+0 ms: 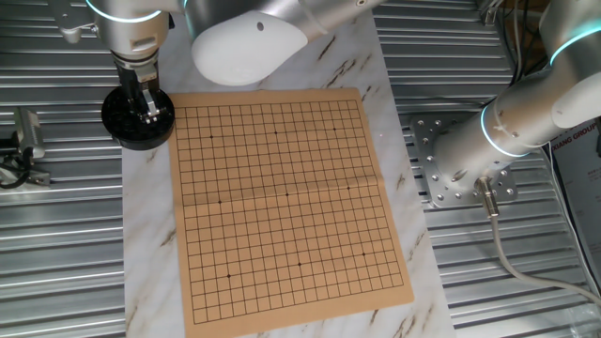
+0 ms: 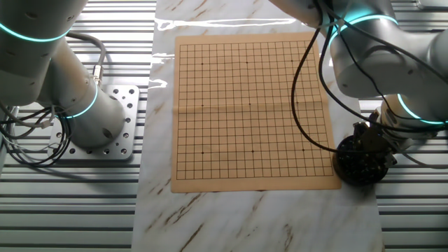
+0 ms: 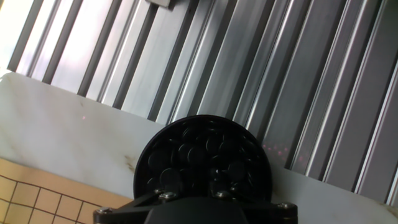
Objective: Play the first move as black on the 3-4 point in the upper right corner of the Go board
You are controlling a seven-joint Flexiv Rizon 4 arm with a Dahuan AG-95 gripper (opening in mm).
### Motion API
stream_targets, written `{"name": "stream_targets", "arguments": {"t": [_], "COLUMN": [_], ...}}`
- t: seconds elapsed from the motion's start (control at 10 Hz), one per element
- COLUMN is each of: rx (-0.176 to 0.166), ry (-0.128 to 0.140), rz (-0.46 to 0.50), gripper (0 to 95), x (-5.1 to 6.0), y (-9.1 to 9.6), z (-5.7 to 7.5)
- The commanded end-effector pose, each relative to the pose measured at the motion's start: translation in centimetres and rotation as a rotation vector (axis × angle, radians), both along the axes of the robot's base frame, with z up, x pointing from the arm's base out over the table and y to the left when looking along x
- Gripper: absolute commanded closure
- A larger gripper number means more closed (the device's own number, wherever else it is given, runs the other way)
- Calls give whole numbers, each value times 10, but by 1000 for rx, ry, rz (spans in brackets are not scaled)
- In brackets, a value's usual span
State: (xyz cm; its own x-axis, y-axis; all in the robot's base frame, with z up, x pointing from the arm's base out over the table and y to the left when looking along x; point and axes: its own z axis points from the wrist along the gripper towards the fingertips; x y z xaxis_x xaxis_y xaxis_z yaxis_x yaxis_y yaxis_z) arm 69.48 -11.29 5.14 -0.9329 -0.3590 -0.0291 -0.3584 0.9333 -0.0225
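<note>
The tan Go board (image 1: 286, 197) lies flat on a white marble slab, and its grid carries no stones. It also shows in the other fixed view (image 2: 248, 112), and one corner shows in the hand view (image 3: 37, 199). A round black bowl (image 1: 127, 127) of black stones stands just off the board's corner, also in the other fixed view (image 2: 360, 168) and the hand view (image 3: 199, 149). My gripper (image 1: 147, 111) points straight down with its fingertips inside the bowl among the stones (image 3: 193, 186). The tips are dark against the dark stones, so their gap is hidden.
The marble slab (image 1: 150, 244) rests on a ribbed metal table. A grey arm base on a bolted plate (image 1: 460, 174) stands beside the board, also in the other fixed view (image 2: 91, 122). A white rounded arm cover (image 1: 246, 47) hangs over the board's far edge.
</note>
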Motion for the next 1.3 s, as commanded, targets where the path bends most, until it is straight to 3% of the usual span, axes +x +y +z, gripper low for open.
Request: {"name": "stream_targets", "arguments": {"t": [0.1,1.3], "rx": [0,7], "ry": [-1,-5], "rz": [-2,-9], "gripper": [760,760], "x": [0,-1], "y": [0,1], "z": [0,-4]}}
